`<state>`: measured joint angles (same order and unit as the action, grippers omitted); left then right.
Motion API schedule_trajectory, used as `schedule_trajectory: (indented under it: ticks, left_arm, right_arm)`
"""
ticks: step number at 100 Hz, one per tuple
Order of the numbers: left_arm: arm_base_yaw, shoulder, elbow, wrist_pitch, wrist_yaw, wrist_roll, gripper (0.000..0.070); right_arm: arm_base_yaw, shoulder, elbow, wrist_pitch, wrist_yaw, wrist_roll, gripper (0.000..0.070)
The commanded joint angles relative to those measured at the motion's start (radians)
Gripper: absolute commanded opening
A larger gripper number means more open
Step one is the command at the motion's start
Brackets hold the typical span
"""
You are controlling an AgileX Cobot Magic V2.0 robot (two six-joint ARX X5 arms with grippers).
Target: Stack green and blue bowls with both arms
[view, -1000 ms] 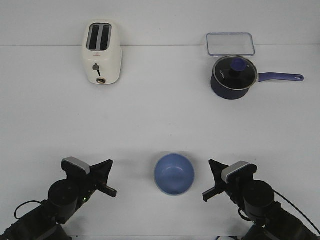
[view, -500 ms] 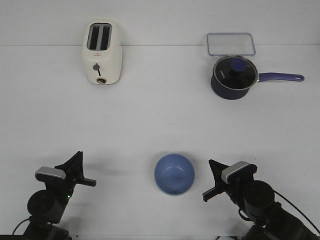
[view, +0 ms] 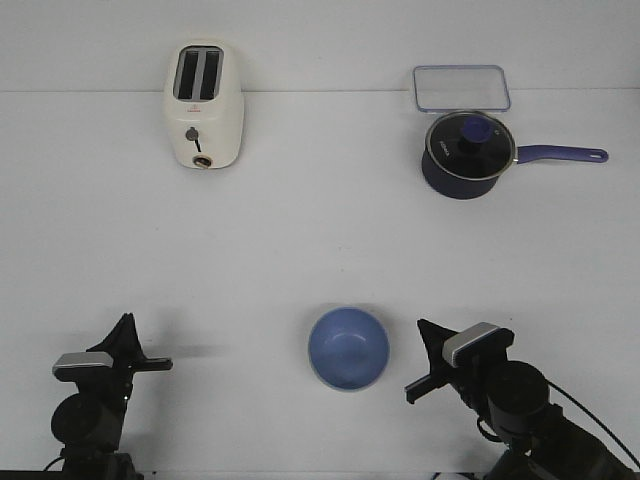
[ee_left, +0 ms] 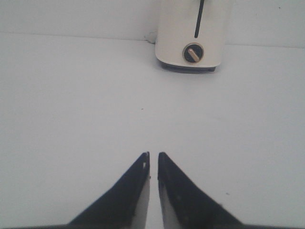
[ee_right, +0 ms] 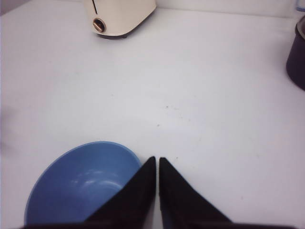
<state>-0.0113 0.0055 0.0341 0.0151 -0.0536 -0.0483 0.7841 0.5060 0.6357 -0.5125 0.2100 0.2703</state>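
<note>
The periwinkle blue bowl point(view: 348, 347) sits upright near the front middle of the table, and its inside is bare. It also shows in the right wrist view point(ee_right: 81, 183). No separate green bowl shows in any view. My right gripper point(view: 422, 326) is shut and empty, with its tips point(ee_right: 157, 160) just beside the bowl's rim on its right side. My left gripper point(view: 125, 322) is shut and empty at the front left, far from the bowl. Its tips point(ee_left: 153, 155) point over bare table toward the toaster.
A cream toaster point(view: 203, 105) stands at the back left. A dark navy saucepan point(view: 468, 155) with a glass lid and a long handle stands at the back right. A clear flat container point(view: 461, 87) lies behind it.
My left arm has swung left, away from the bowl, and turned to point toward the toaster. The right arm and the bowl have not moved.
</note>
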Motion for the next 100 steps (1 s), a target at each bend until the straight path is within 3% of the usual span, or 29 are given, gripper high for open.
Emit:
schedule_trajectory:
  ticks: [1, 56, 66, 77, 100]
  left_arm:
    - [0.001, -0.003, -0.021, 0.014, 0.002, 0.01, 0.0013]
    - [0.001, -0.002, -0.02, 0.016, 0.002, 0.01, 0.0013]
    - [0.001, -0.002, -0.02, 0.016, 0.002, 0.01, 0.0014]
    - [0.001, -0.002, -0.02, 0.016, 0.002, 0.01, 0.0014]
    - [0.001, -0.002, -0.02, 0.016, 0.002, 0.01, 0.0014]
  right_arm:
    - [0.008, 0.003, 0.006, 0.014, 0.0, 0.013, 0.0013]
    - [0.008, 0.003, 0.006, 0.014, 0.0, 0.012, 0.0013]
    - [-0.01, -0.016, 0.006, 0.006, 0.005, -0.039, 0.0013]
    - [-0.123, -0.067, -0.024, 0.042, -0.011, -0.146, 0.0013]
    - [-0.558, -0.287, -0.315, 0.319, -0.16, -0.253, 0.0013]
